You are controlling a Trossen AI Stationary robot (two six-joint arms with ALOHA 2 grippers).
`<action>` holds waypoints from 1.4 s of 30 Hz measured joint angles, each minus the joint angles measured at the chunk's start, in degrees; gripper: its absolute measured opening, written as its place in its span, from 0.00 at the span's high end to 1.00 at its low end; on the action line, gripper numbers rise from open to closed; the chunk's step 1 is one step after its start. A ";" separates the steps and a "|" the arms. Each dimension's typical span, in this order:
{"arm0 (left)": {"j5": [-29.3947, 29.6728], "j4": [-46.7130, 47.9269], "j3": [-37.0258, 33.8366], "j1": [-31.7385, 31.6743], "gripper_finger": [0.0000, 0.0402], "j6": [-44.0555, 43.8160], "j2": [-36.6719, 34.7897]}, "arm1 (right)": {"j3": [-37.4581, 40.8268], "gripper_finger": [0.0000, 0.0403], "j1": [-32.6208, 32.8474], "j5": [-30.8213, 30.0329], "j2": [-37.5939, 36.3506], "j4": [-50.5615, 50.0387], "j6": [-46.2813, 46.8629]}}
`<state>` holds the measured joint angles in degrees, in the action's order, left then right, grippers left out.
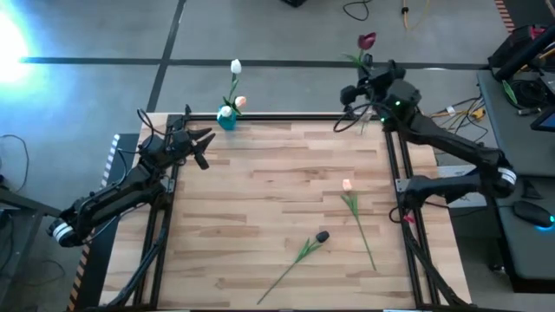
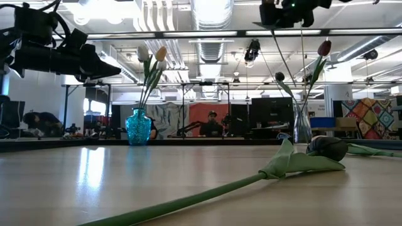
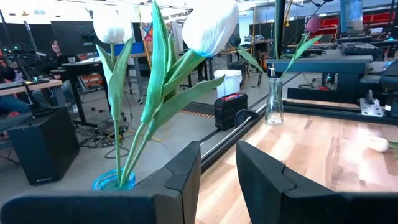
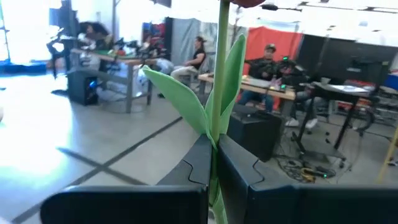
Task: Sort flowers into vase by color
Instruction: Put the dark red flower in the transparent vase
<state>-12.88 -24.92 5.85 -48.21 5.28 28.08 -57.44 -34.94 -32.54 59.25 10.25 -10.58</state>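
- The right gripper, at the upper right of the high view, was clamped on the stem of a dark red tulip; its head was cut off in the right wrist view.
- The left gripper hung at the table's upper left with fingers apart, holding nothing, beside the blue vase of white tulips.
- A peach tulip and a dark tulip lay on the table, lower right.
- A clear vase stood far right in the low view.
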 joint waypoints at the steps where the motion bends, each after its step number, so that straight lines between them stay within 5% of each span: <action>1: 0.00 0.02 0.00 0.00 0.78 0.00 0.00 | 0.04 0.97 -1.34 2.10 -0.51 -1.07 0.04; 10: 0.00 0.06 0.00 0.00 0.78 -0.02 0.00 | 0.53 0.97 -9.27 9.74 -1.40 -3.71 4.91; 29: -0.02 0.12 0.00 0.00 0.78 0.29 0.13 | 12.36 0.97 -6.42 -5.53 0.87 15.62 6.99; 42: -0.04 0.11 0.00 0.00 0.78 0.26 0.13 | 13.29 0.97 -4.07 -9.56 0.87 15.75 5.90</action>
<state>-12.93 -24.82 5.85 -48.21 5.54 28.21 -44.15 -39.00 -42.10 60.12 26.01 -4.68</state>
